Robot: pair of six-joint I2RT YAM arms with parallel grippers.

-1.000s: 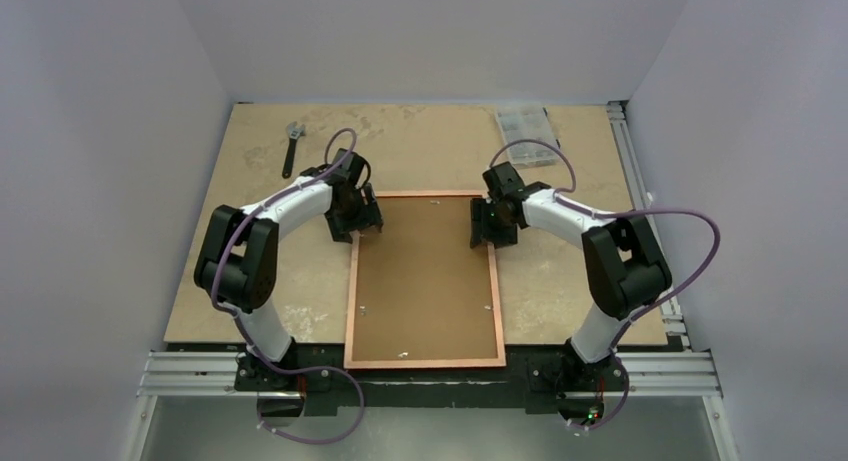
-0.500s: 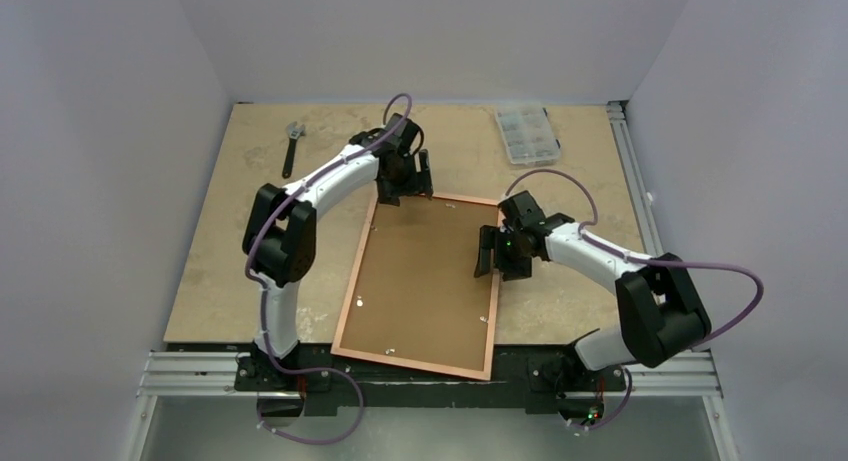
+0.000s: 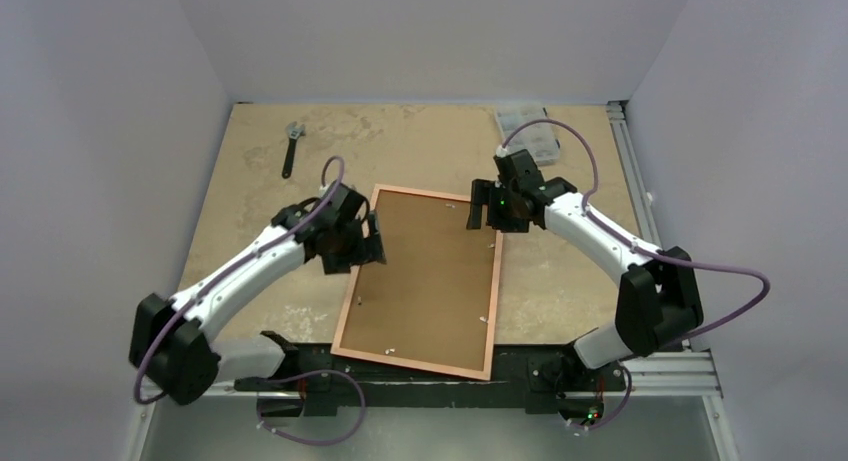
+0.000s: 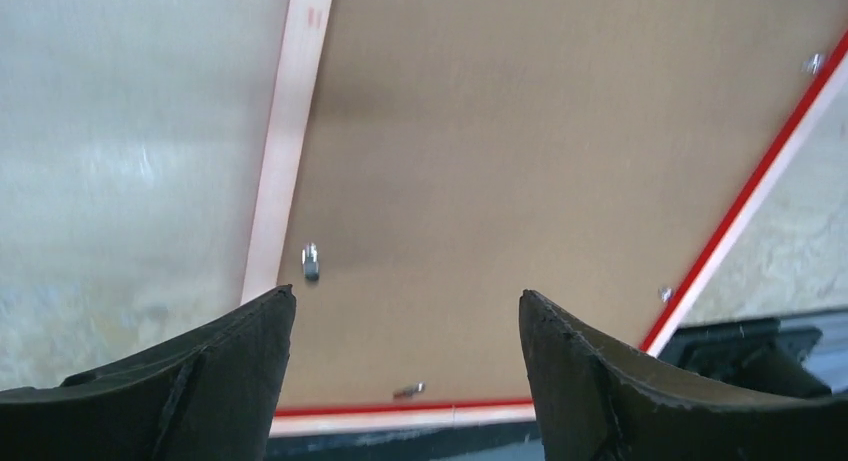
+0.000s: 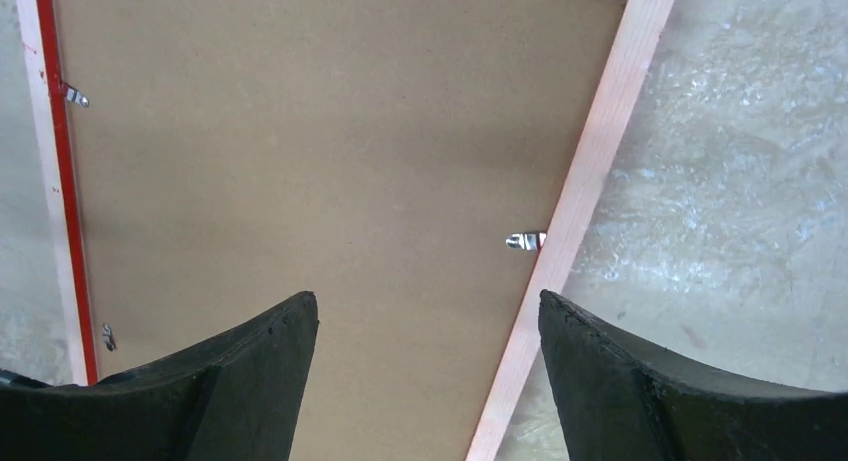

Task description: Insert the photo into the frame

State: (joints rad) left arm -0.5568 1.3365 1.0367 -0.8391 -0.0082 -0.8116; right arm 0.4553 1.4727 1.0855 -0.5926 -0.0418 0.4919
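Observation:
The frame (image 3: 495,281) lies face down in the middle of the table, its pale copper-coloured back up and a brown backing board (image 3: 425,276) filling it. Its near end hangs over the table's front edge. It shows in the left wrist view (image 4: 290,131) and the right wrist view (image 5: 590,171), with red edges visible. My left gripper (image 3: 372,236) is open over the frame's left rail. My right gripper (image 3: 483,209) is open over the frame's far right corner. The photo is not in view.
A black wrench (image 3: 291,146) lies at the far left of the table. A clear plastic parts box (image 3: 525,131) stands at the far right. Small metal clips (image 5: 525,241) sit along the frame's inner edge. Aluminium rails (image 3: 690,366) run along the front.
The left arm swung from the frame's far left corner back down to its left rail. The right gripper moved up from the right rail to the far right corner. The frame stayed put.

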